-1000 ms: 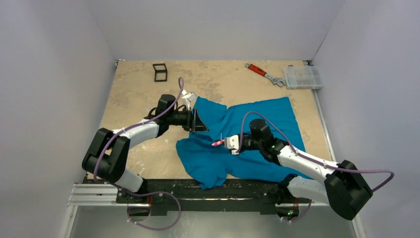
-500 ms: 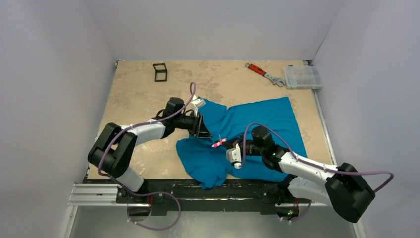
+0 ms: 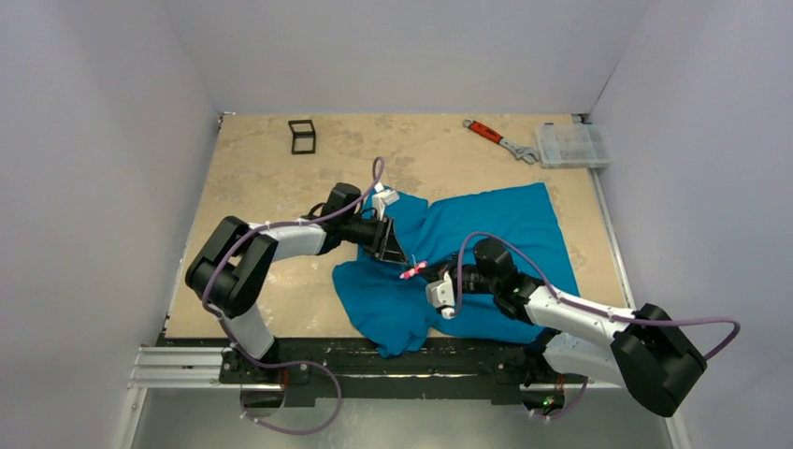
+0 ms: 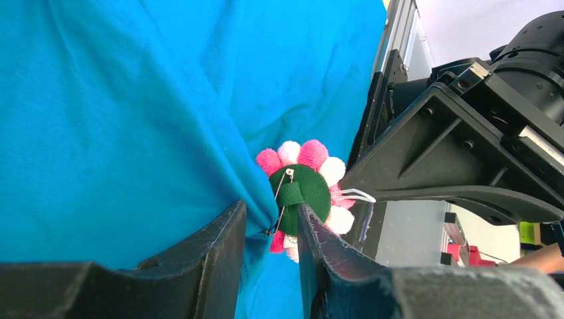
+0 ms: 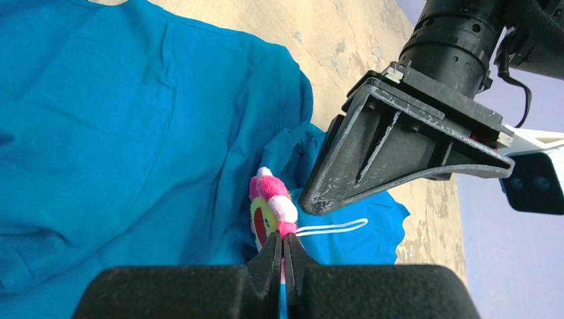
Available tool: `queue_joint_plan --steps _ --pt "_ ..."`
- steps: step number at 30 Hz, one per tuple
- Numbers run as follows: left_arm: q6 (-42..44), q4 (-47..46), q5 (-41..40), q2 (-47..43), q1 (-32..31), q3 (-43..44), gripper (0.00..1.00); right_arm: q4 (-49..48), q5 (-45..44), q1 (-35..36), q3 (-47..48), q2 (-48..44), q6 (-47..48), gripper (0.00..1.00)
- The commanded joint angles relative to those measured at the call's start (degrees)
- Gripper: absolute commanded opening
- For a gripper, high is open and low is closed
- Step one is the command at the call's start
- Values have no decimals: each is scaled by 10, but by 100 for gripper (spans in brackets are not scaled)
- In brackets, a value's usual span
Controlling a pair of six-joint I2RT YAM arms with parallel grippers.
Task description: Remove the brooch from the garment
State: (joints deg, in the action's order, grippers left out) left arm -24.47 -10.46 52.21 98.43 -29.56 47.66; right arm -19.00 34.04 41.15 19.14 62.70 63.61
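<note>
- Top external: fixed high above and behind the arm bases, tilted down over the whole table (image 3: 271,178); the farthest view.
- Left wrist: close range, sighted past the left gripper (image 4: 271,211) across the garment (image 4: 133,100) toward the near table edge, onto the green back of the brooch (image 4: 304,191).
- Right wrist: equally close, sighted past the right gripper (image 5: 281,242) the opposite way, toward the far tabletop.
- Shared by all three: brooch and surrounding cloth; in each wrist view, also the opposite gripper.
</note>
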Motion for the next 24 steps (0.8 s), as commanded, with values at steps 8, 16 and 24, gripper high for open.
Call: queue_joint_plan --steps 8,16,24 --pt "-32 11 34 10 -13 18 29 -28 0 4 16 0 -2 0" --pt "-80 -7 43 4 -22 14 0 -77 -38 4 37 36 -80 6" --pt "-193 -92 27 -5 14 -28 0 -38 -134 -1 66 22 -218 71"
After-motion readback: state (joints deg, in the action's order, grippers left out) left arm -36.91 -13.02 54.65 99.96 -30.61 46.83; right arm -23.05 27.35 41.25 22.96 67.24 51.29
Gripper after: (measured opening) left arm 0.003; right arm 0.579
